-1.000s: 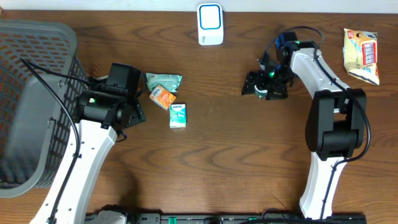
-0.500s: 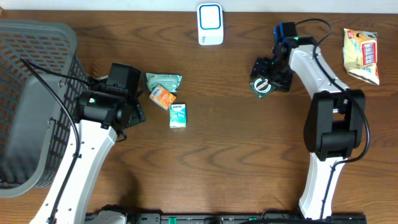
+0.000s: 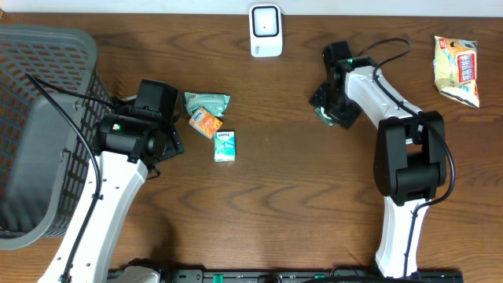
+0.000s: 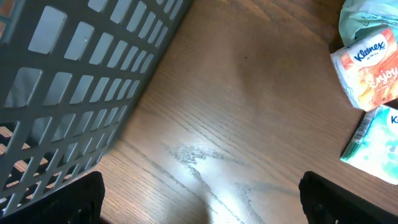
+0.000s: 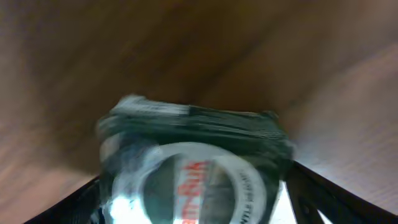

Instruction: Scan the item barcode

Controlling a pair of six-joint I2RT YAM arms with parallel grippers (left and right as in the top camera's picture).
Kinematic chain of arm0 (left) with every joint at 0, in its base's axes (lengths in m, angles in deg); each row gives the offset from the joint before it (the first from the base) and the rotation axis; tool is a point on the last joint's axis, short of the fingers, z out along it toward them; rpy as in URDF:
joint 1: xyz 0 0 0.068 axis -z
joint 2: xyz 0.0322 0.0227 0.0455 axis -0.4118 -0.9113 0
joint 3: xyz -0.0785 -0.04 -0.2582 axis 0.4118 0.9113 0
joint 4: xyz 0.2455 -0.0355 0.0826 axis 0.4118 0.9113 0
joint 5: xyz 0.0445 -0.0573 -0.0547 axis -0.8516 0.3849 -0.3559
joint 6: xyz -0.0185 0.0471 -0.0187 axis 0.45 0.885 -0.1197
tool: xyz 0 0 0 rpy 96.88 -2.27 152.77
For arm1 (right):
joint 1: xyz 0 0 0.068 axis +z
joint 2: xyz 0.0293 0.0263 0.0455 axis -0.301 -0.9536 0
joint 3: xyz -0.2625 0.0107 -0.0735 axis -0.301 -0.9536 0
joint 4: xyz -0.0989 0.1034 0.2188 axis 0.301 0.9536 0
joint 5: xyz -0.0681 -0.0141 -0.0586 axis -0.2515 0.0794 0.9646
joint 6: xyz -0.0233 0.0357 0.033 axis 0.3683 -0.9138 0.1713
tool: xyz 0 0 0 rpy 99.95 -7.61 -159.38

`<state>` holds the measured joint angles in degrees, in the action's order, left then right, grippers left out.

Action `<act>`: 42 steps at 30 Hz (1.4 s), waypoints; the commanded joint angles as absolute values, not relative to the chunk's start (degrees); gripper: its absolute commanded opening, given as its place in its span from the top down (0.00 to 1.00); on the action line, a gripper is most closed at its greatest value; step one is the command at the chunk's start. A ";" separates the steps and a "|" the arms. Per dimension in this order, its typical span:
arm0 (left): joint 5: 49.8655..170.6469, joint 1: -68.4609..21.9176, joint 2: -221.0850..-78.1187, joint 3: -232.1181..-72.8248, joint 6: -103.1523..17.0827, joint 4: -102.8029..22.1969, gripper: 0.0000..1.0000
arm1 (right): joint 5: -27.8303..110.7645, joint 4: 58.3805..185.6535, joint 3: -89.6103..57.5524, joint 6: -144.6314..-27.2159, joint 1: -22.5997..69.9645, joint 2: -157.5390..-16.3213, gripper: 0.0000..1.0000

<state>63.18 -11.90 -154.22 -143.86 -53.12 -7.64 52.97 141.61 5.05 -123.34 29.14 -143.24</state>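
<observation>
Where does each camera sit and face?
Overhead: above the table, looking straight down; left arm, right arm, grey plastic basket, white scanner.
Left wrist: on left arm, facing down at the basket and orange Kleenex packet; fingers in bottom corners.
Right wrist: on right arm, facing a blurred dark packet with round white label between its fingers.
Shared: basket, overhead and left wrist.

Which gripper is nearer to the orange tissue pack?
Left. The left gripper is close beside the orange tissue pack, between it and the basket; the right gripper is far across the table on the other side.
</observation>
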 commanded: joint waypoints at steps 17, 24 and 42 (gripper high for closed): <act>62.43 -12.20 -153.92 -144.06 -53.43 -7.48 0.02 | 39.25 138.38 3.41 -87.93 29.22 -142.98 0.44; 62.43 -12.20 -153.92 -144.06 -53.43 -7.48 0.02 | 35.25 139.10 3.54 -68.68 29.35 -140.21 0.43; 62.43 -12.20 -153.92 -144.06 -53.43 -7.48 0.02 | 32.52 144.06 3.52 -77.99 29.86 -138.35 0.01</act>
